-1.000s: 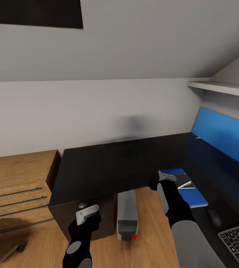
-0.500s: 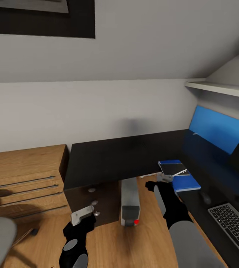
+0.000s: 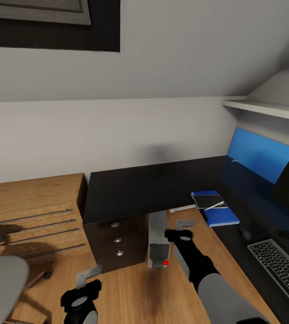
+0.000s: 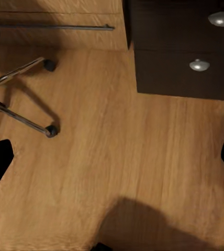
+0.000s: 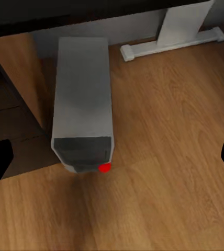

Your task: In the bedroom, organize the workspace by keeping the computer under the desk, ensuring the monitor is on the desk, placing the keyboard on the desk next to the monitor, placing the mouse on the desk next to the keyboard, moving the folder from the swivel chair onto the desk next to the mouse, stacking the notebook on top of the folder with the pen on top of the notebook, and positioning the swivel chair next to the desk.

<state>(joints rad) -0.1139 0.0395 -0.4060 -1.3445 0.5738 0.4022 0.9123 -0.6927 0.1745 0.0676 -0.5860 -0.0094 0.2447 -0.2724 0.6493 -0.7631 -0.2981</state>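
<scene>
Drawer knobs point(image 3: 117, 240) newly exposed; computer point(image 3: 157, 238) rear hidden (under desk point(image 3: 140, 191)).

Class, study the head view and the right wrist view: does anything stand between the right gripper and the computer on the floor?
Nothing visible does. The right gripper hangs beside the computer, its jaws open, with bare wood floor between them. The desk overhangs only the tower's rear; its drawer block stands on the far side.
</scene>
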